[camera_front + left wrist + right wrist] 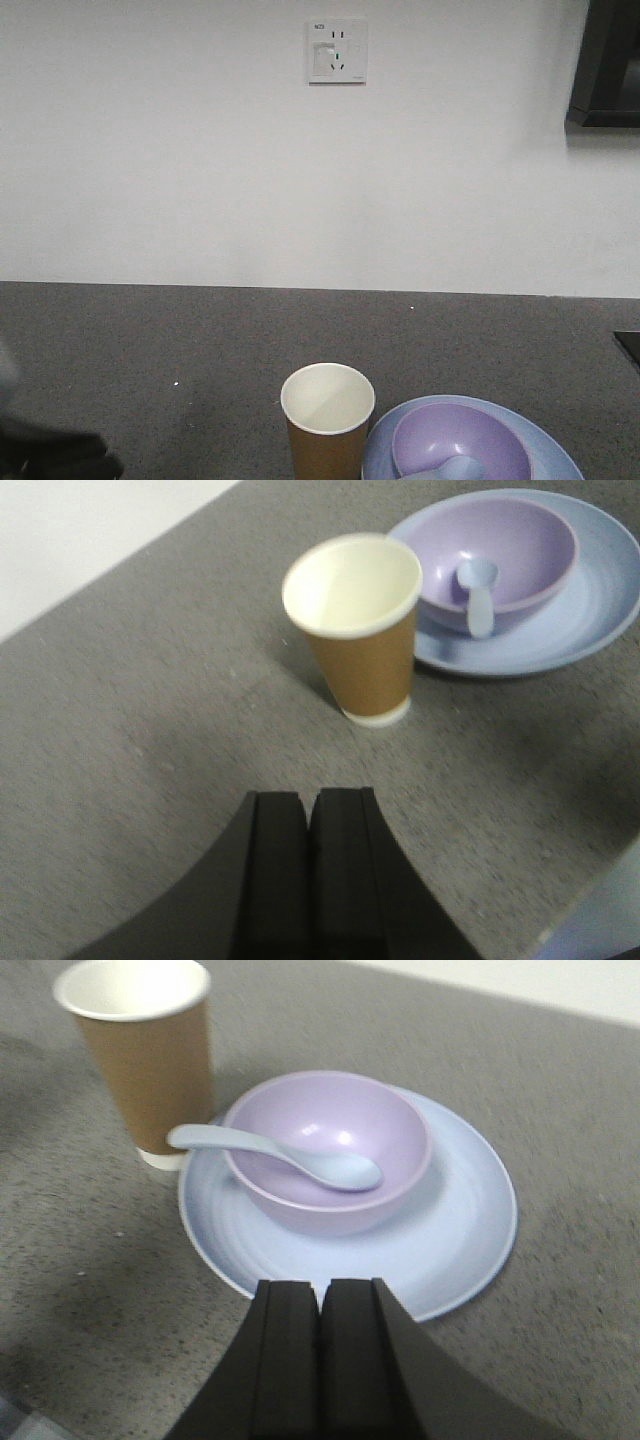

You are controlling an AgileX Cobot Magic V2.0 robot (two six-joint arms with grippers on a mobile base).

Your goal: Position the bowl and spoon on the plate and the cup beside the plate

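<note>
The lavender bowl (330, 1150) sits in the middle of the light-blue plate (455, 1230). A pale spoon (285, 1155) lies in the bowl, scoop inside and handle over the rim toward the cup. The brown paper cup (145, 1055) stands upright right beside the plate's edge. The front view shows the cup (327, 420), bowl (460, 440) and plate (545, 455) at the bottom edge. My left gripper (309, 798) is shut and empty, high above the counter, well to the left of the cup (360, 630). My right gripper (320, 1285) is shut and empty, in the air short of the plate.
Everything rests on a dark grey speckled counter (150, 340) that runs back to a white wall with a socket (337, 50). A dark cabinet corner (605, 60) hangs at the upper right. Part of a dark arm (50, 455) shows at the lower left.
</note>
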